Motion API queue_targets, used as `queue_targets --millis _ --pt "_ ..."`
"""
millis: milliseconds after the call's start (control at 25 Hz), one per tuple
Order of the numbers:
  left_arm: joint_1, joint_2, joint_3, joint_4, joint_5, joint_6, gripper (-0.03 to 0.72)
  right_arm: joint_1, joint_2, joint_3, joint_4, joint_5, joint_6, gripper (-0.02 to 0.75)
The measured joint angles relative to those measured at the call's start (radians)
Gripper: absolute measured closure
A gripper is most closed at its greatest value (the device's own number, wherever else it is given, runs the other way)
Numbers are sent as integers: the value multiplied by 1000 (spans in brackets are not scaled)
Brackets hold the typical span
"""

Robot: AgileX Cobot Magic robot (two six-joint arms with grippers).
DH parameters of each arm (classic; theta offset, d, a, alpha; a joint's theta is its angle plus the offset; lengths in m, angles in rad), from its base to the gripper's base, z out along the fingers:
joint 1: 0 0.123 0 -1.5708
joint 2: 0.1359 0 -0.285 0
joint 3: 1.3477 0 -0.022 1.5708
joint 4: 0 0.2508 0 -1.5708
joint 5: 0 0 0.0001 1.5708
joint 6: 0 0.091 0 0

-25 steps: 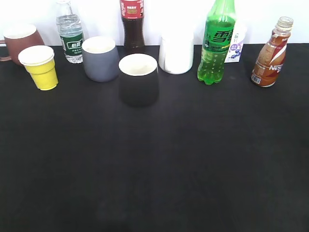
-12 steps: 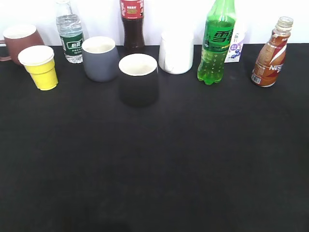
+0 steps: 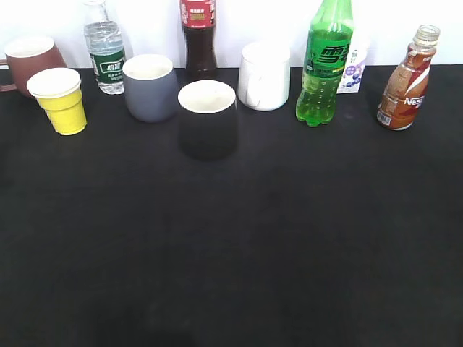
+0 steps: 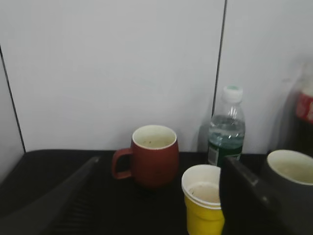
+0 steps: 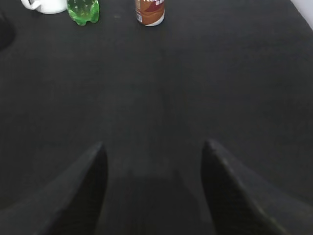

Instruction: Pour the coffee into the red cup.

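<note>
In the exterior view the red cup (image 3: 30, 63) at the bench's back left corner is cut by the picture's edge, its handle mostly out of sight, and the yellow paper cup (image 3: 61, 100) covers its lower front. The cola bottle (image 3: 198, 37) and green soda bottle (image 3: 325, 63) lose their tops above the frame. In the right wrist view only the coffee (image 5: 150, 11) bottle's base shows, label unreadable

Black table (image 3: 231, 246), white wall (image 4: 112, 68)
</note>
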State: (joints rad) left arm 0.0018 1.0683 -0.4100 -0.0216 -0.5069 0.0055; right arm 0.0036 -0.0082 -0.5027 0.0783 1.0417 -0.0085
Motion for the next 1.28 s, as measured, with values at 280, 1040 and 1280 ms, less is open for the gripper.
queue_targets --millis 280,1040,1280 --pt "0 396 -6 -11 -305 0 148 0 0 0 0 0 0 258" --pt "158 1075 -631 4 -334 0 205 0 0 0 9 0 0 258" --pt "176 1156 -776 12 -274 0 240 0 0 0 38 0 0 258"
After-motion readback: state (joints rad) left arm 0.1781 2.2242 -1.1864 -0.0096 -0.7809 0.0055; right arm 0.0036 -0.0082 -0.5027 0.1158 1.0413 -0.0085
